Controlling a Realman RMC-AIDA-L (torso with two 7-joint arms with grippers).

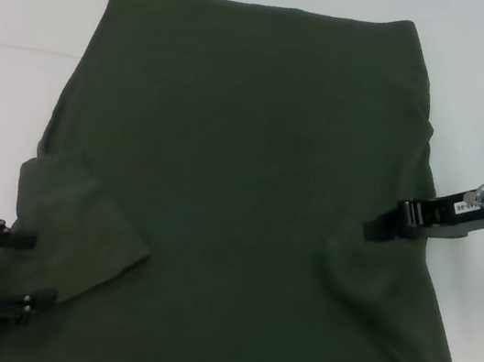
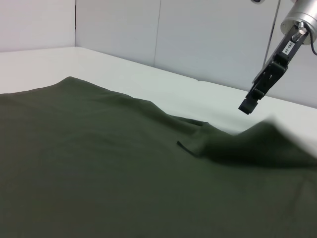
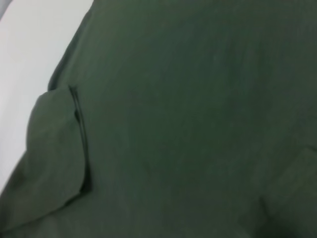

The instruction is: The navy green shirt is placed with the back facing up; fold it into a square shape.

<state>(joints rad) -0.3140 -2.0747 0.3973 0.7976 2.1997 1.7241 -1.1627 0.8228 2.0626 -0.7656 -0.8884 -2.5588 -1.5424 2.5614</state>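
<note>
You have both sleeves of the large dark olive-green soft-fabric shirt (image 1: 249, 192), spread on the white table (image 1: 25, 33), folded inward; left gripper (image 1: 17, 276) open, empty; right gripper (image 1: 381, 228) apparently closed, empty; lengthwise folds remain.

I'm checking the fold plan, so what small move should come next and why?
Probably lower the open left gripper onto the shirt's near-left edge and pinch it. Both sleeves already lie folded inward, and the right gripper hangs above the cloth, holding nothing.
</note>
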